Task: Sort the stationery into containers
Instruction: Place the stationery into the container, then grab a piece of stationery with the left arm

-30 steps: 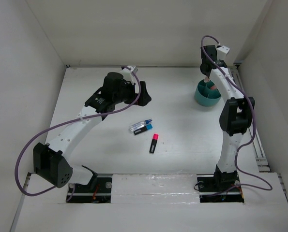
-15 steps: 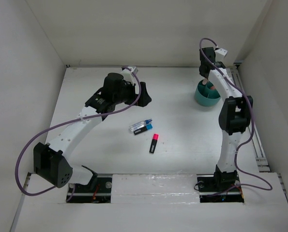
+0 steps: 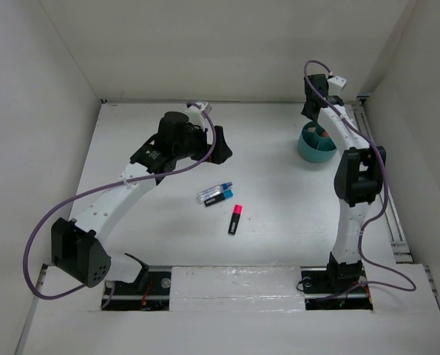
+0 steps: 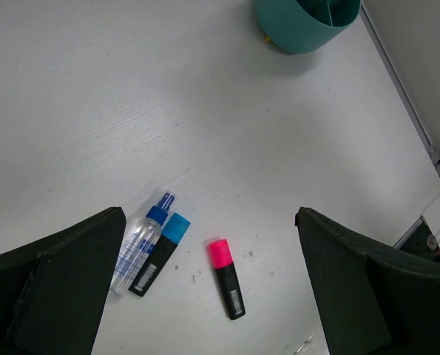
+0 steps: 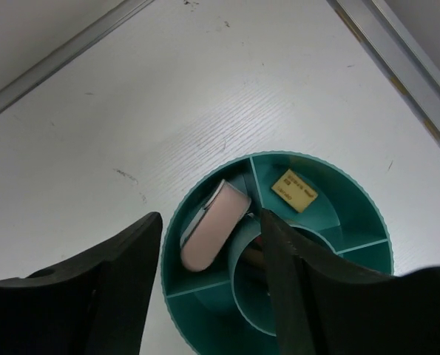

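Left arm reaches out over the white table (image 3: 123, 140). Your left gripper (image 4: 210, 222) hangs above the surface with its jaws spread wide and nothing between them. It is not touching any item. In the left wrist view three pieces lie flat on the table below it. The clear plastic tube with the blue cap (image 4: 138, 244) and the black highlighter with the blue cap (image 4: 159, 255) lie side by side, roughly parallel and touching or nearly so. The black highlighter with the pink cap (image 4: 227, 279) lies just right of that pair, clear of both. From the top view all three sit mid-table, between the two arms. The pink-capped one is nearest the arm bases. The round teal plastic cup with inner dividers (image 3: 308, 153) stands upright at the far right of the table, well apart from those three. Your right gripper (image 5: 212, 218) hovers directly over it, fingers parted and holding nothing. The right wrist view shows a salmon-pink rounded flat piece (image 5: 214, 225) leaning in one outer compartment. A small tan square block (image 5: 293, 190) lies flat in the next compartment, just across a divider. Something dark shows in the cup's round centre well, but you can't tell what it is because the right finger covers part of it.
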Available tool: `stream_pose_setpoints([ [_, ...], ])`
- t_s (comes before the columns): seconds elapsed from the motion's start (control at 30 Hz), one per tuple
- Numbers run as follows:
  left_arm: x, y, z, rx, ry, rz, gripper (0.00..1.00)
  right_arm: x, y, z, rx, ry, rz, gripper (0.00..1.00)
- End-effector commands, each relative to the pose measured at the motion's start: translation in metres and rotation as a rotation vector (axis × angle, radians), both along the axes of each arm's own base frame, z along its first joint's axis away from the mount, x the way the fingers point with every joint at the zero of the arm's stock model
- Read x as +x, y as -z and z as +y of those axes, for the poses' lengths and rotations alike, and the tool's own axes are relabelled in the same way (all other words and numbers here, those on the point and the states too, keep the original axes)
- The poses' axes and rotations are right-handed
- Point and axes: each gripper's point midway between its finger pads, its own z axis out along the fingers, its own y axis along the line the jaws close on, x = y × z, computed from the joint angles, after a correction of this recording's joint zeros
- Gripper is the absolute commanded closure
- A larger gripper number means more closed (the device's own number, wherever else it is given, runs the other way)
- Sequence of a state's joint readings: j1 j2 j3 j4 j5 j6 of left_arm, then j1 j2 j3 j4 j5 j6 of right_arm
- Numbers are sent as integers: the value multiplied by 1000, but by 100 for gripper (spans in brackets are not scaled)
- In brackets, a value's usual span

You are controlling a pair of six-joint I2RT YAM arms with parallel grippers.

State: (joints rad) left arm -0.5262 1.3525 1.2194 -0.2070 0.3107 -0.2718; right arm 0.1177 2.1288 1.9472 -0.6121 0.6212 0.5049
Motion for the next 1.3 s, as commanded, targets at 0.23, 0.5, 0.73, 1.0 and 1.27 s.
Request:
stream_pose_setpoints([
  [0.23, 7, -12, 6, -17, -56, -45, 0, 9, -70, 9, 20, -21, -181, 32],
  [0.5, 17, 8, 26, 52, -189, -5, 0, -1, -138, 78, 29, -220, -257, 24],
  [0.73, 15, 33, 27, 89, -192, 61, 0, -50, -125, 128, 94, -378, -192, 24],
  [1.0, 8, 81, 7, 148, -89, 158, 0, -118, -98, 149, 236, -509, -110, 25],
  [1.27, 21, 143, 13, 324, -118, 322, 0, -160, -74, 150, 261, -574, -32, 27],
])
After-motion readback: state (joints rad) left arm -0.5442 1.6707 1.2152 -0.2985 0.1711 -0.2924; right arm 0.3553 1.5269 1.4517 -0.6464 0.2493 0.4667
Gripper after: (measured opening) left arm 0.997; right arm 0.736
